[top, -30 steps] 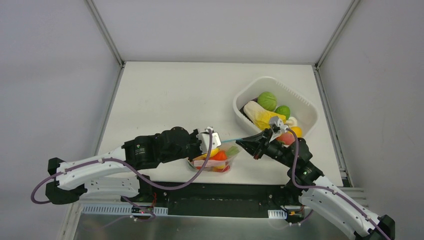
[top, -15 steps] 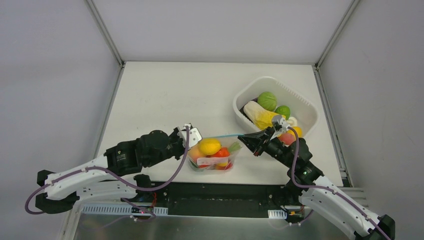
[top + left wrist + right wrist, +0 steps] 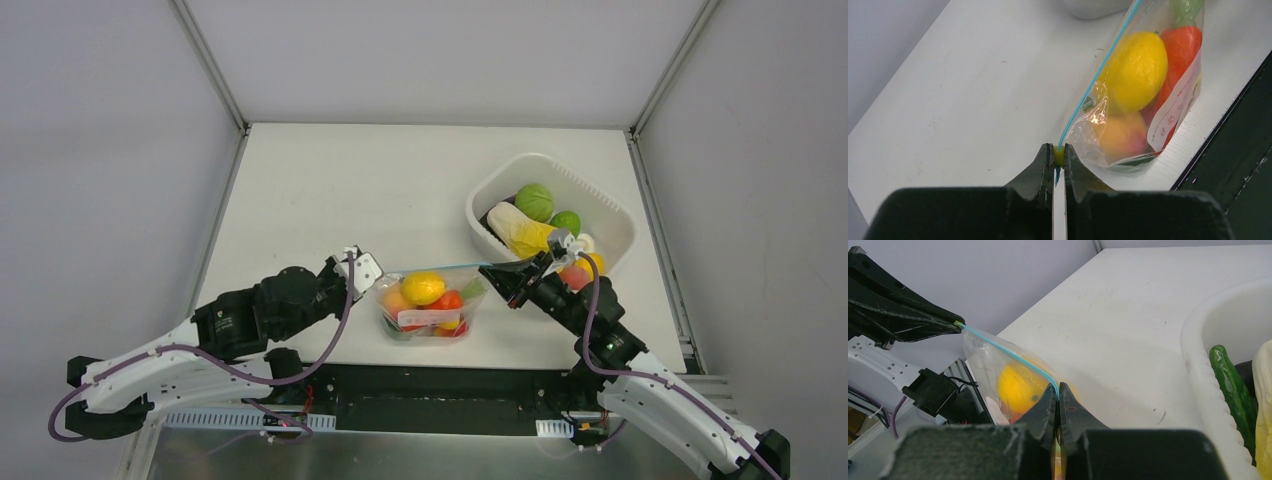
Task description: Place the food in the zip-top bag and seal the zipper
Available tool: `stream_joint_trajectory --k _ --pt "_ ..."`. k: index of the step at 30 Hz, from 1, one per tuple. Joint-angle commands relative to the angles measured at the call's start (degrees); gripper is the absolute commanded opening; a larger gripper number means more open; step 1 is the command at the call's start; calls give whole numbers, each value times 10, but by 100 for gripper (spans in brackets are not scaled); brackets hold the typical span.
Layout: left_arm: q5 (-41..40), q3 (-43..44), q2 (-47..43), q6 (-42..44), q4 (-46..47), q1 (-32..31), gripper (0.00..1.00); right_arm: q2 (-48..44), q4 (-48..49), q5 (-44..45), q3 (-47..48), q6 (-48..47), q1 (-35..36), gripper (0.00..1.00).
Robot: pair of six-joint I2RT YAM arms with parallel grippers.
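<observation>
White table (image 3: 330, 190) inside a grey-walled booth, seen from above, with two robot arms reaching in from the near edge. Over the last second the left gripper (image 3: 362, 268) has slid leftward along the zipper (image 3: 440, 268), from above the middle of the zip-top bag (image 3: 430, 305) out to its far left end. It is now clamped there, its fingertips (image 3: 1048, 159) pinching the strip's tip. The right gripper (image 3: 492, 272) is clenched on the zipper's other end, so the teal strip is stretched taut and straight between them. That pass probably pressed the seal closed, though the pictures cannot confirm every part has locked. The bag rests near the table's front edge and holds food: a yellow lemon (image 3: 422, 288), an orange fruit, a red piece and something green. Well to the right, beyond the right gripper, a white tub (image 3: 602, 199) holds more toys: two green balls, a pale yellow vegetable and a dark green cucumber.
</observation>
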Motion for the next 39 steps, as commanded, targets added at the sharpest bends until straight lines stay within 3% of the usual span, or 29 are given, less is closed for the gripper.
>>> stream_joint_trajectory --k 1,9,10,14,16,23,27,32,35,39 --pt "-64 -11 -25 -9 -45 11 0 -5 21 54 5 0 -6 0" --pt "-76 -15 -40 -15 -52 15 3 19 25 25 14 2 -6 0" --pt "-73 -17 -42 -17 -48 14 10 22 24 20 16 3 -6 0" --pt "-49 -19 -41 -35 -13 15 58 58 31 -39 42 9 -5 0" --pt "-54 -16 -39 -57 3 15 73 98 17 -59 84 17 -5 0" --pt "-134 -11 -113 -201 -9 15 98 328 -68 -70 326 2 -6 0" --pt "-186 0 -177 -250 -66 14 99 432 -97 -66 467 -12 -7 0" --pt "-157 -2 -223 -258 -78 14 99 500 -98 -87 541 -56 -8 0" --pt "-157 4 -214 -260 -93 14 99 498 -143 -167 526 -73 -6 0" --pt "-156 15 -183 -258 -103 14 99 434 -150 -271 376 -108 37 2"
